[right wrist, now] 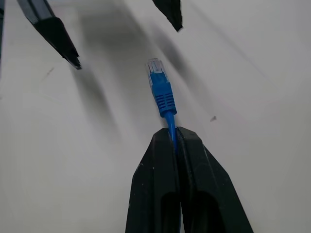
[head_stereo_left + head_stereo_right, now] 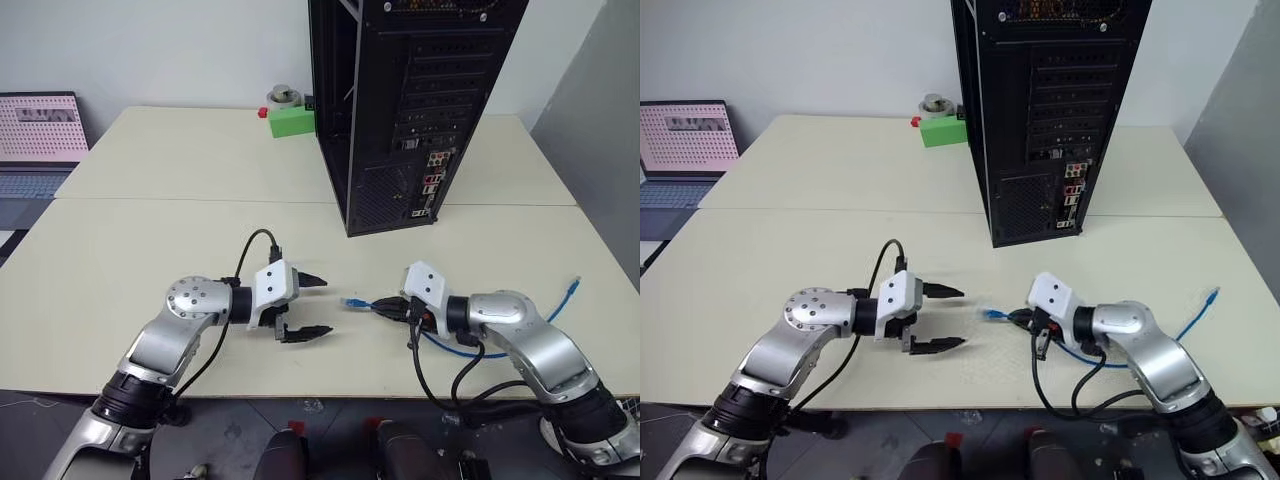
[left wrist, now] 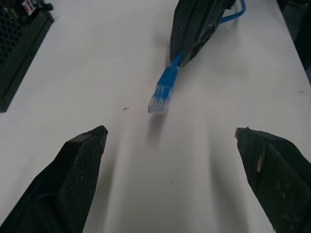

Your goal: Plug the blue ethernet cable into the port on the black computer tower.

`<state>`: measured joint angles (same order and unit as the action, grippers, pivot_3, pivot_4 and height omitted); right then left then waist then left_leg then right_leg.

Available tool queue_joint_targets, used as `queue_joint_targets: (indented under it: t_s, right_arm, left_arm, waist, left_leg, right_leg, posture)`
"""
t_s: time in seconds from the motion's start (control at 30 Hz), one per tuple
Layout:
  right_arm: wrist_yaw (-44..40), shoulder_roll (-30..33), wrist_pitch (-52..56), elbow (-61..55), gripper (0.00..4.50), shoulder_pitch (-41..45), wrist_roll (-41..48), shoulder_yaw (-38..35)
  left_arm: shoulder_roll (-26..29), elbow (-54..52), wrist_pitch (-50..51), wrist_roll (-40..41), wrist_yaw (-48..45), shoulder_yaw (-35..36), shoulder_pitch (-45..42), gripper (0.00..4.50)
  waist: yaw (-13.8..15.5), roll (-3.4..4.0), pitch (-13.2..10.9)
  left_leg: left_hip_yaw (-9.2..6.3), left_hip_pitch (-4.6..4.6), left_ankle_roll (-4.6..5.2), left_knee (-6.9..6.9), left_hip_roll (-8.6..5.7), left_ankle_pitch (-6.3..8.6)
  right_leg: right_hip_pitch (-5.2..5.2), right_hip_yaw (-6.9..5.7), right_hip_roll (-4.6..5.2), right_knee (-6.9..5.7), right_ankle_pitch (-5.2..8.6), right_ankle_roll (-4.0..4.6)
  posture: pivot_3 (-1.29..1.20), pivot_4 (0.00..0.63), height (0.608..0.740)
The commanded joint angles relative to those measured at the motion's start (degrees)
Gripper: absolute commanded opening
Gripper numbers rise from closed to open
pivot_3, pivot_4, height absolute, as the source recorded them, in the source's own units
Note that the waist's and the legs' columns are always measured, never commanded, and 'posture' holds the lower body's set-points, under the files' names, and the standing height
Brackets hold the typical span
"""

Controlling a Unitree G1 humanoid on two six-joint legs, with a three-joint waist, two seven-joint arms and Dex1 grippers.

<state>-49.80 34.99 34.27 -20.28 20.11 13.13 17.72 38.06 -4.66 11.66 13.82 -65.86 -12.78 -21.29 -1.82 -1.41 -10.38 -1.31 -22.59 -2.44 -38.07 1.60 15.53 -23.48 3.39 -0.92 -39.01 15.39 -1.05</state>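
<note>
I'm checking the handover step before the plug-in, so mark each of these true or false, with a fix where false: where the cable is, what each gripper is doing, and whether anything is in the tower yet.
1. The right gripper is shut on the blue cable just behind its plug. True.
2. The left gripper is shut on the plug. False: its fingers stand wide apart, with nothing between them.
3. The plug near the right gripper points toward the left gripper. True.
4. The cable is already plugged into the tower. False: both ends are away from it; the far end lies on the table.
5. The green block sits right of the tower. False: it is on the tower's left.
</note>
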Motion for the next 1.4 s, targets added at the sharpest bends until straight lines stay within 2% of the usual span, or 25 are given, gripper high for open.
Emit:
queue_joint_targets:
  t_s: [0.03, 0.23, 0.37, 0.43, 0.57, 0.87, 0.9, 1.07, 1.27, 1.4]
  right_arm:
    - [-1.65, 0.28, 0.34, -3.24, 0.04, 2.05, 0.61, 0.80]
    - [-2.13, 0.21, 0.59, -4.09, 0.04, 2.66, 0.48, 1.42]
    - [-2.15, 0.07, 1.12, -5.01, 0.00, 2.54, 0.70, 1.49]
    - [-2.14, -0.14, 1.25, -5.14, 0.00, 2.53, 0.68, 1.64]
    - [-2.14, -0.34, 1.61, -5.62, 0.00, 2.53, 0.81, 1.70]
    - [-2.37, -0.34, 2.04, -6.40, 0.00, 2.56, 1.26, 1.42]
    - [-2.41, -0.32, 1.95, -6.47, 0.00, 2.48, 1.30, 1.39]
    - [-2.56, -0.67, 2.11, -6.37, 0.00, 2.30, 2.00, 1.10]
    - [-3.70, 0.28, 1.48, -5.54, 1.31, 2.55, 2.81, -0.01]
    - [-5.36, 3.21, 3.46, -6.93, 2.33, 2.61, 6.42, -4.90]
  left_arm:
    - [-0.79, 0.04, -1.13, 0.06, -0.97, -0.24, -1.88, 4.50]
    - [-1.40, 0.54, -1.40, 0.16, -2.30, -0.64, -2.66, 4.50]
    - [-1.97, 0.19, -1.11, 0.50, -3.29, -1.08, -2.79, 3.85]
    - [-2.15, 0.28, -1.06, 0.52, -3.77, -1.27, -2.82, 3.34]
    - [-2.10, 0.47, -1.09, 0.21, -4.44, -1.57, -2.97, 2.59]
    - [-2.65, 2.00, -2.44, -1.72, -3.48, -1.92, -3.21, 0.48]
    - [-2.65, 2.11, -2.67, -1.99, -3.36, -1.98, -3.17, 0.33]
    - [-3.00, 3.57, -6.63, -3.92, -2.14, -1.88, -2.98, 0.31]
    - [-4.91, 6.19, -16.08, -5.97, 0.75, -0.58, -1.84, 0.31]
    - [-5.51, 8.65, -26.53, -8.84, 3.78, -0.06, -1.49, 0.31]
  waist:
    - [0.00, 0.00, 0.00]
    - [0.00, 0.00, 0.00]
    - [0.01, 0.00, 0.00]
    - [0.01, 0.00, 0.00]
    - [0.01, 0.00, 0.00]
    - [0.00, 0.00, 0.00]
    - [0.00, 0.00, 0.00]
    - [0.01, 0.00, 0.00]
    - [0.03, 0.00, 0.00]
    - [0.12, 0.00, 0.00]
  left_leg:
    - [-0.01, 0.00, 0.00, 0.00, 0.00, 0.00]
    - [-0.03, -0.02, 0.00, -0.01, 0.00, 0.00]
    - [-0.05, -0.03, 0.00, -0.02, 0.01, 0.00]
    - [-0.05, -0.03, 0.00, -0.02, 0.00, 0.00]
    - [-0.06, -0.03, 0.00, -0.02, 0.00, 0.00]
    - [-0.06, -0.03, 0.00, -0.02, 0.01, 0.00]
    - [-0.07, -0.03, 0.00, -0.03, 0.00, 0.00]
    - [-0.07, -0.04, 0.00, -0.03, 0.00, 0.00]
    - [-0.07, -0.04, 0.00, -0.03, 0.01, 0.00]
    - [-0.08, -0.04, 0.00, -0.04, 0.01, 0.00]
  right_leg:
    - [0.00, -0.02, 0.00, 0.00, 0.00, 0.00]
    - [0.00, -0.12, 0.01, 0.00, -0.01, 0.01]
    - [0.00, -0.16, 0.01, 0.00, -0.01, 0.02]
    - [0.00, -0.16, 0.01, 0.00, -0.01, 0.02]
    - [0.00, -0.18, 0.01, 0.00, -0.01, 0.02]
    - [0.00, -0.20, 0.01, 0.00, -0.01, 0.02]
    - [0.00, -0.20, 0.01, 0.00, -0.01, 0.02]
    - [0.00, -0.22, 0.01, 0.00, -0.01, 0.02]
    - [0.00, -0.21, 0.02, 0.00, -0.01, 0.02]
    - [0.00, -0.22, 0.05, 0.00, -0.02, 0.03]
  posture:
    - [0.00, 0.150, 0.740]
    - [0.00, 0.150, 0.740]
    - [0.00, 0.150, 0.740]
    - [0.00, 0.150, 0.740]
    - [0.00, 0.150, 0.740]
    - [0.00, 0.150, 0.740]
    - [0.00, 0.150, 0.740]
    - [0.00, 0.150, 0.740]
    - [0.00, 0.150, 0.740]
    - [0.00, 0.150, 0.740]
